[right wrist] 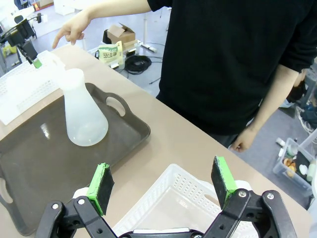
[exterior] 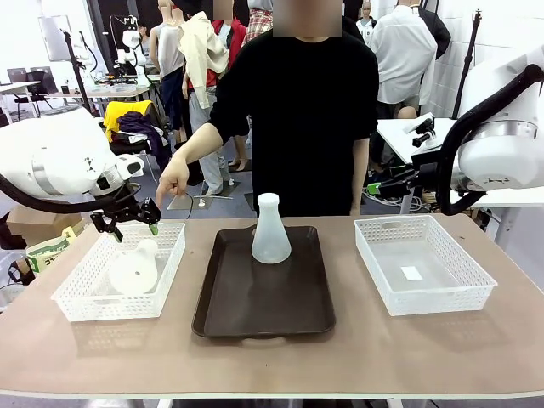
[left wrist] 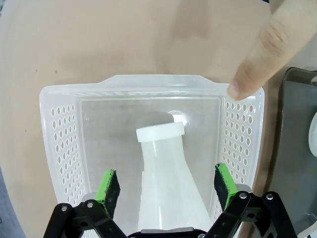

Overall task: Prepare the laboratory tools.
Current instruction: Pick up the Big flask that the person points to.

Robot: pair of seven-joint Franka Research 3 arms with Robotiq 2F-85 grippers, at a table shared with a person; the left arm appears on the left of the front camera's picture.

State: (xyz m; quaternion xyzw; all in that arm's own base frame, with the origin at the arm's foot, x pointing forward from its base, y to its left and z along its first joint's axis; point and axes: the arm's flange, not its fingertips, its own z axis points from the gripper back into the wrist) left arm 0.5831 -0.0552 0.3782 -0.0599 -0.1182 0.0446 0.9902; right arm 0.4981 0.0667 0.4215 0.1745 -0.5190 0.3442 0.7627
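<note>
Our left gripper point(left wrist: 167, 184) hovers with its fingers wide apart above one flask point(left wrist: 163, 158), which lies on its side in the left basket point(left wrist: 64, 148). A person's hand point(left wrist: 270, 47) points at that basket's far corner. The other flask point(exterior: 271, 229) stands upright on the brown tray point(exterior: 263, 310). Our right gripper point(right wrist: 161, 183) also hangs with its fingers spread, by the right basket point(right wrist: 171, 196).

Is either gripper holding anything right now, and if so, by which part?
Nothing is held. The left gripper hangs open above the flask lying in the left basket, not touching it; the right gripper is open near the right basket.
</note>
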